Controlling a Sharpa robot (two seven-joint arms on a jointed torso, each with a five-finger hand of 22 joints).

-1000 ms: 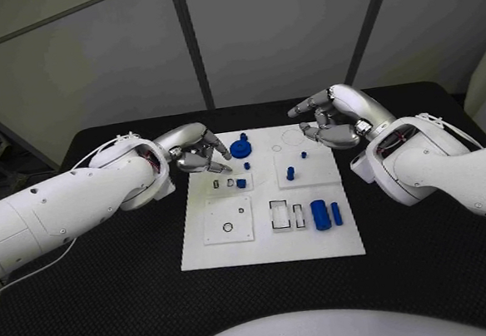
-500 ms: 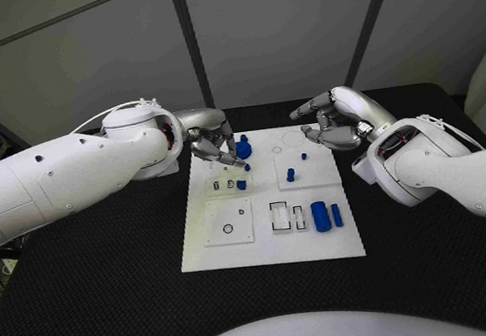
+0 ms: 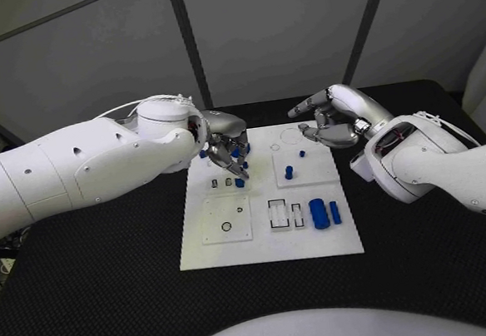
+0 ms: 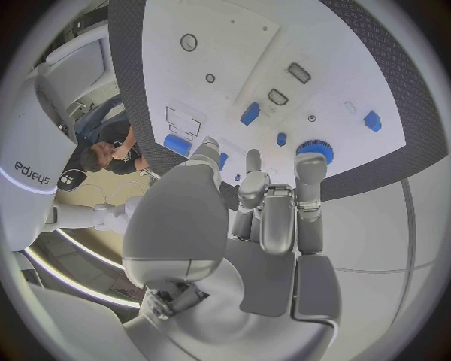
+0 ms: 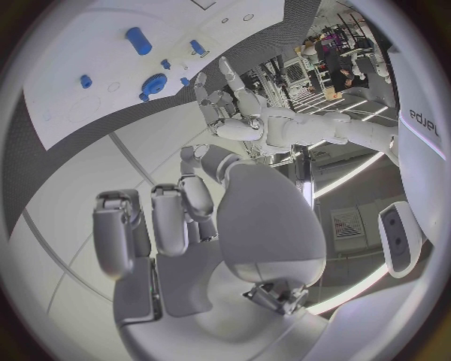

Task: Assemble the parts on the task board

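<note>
White rectangular task board (image 3: 271, 244): several small blue plastic parts (image 3: 319, 211) lie loose, assembly unfinished; silver left hand (image 3: 226, 147) and silver right hand (image 3: 332, 120) hover empty, fingers apart.

Even light, fisheye-warped wrist views.

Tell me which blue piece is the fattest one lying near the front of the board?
The thick blue cylinder lying beside the thinner blue peg, near the task board's front right.
</note>
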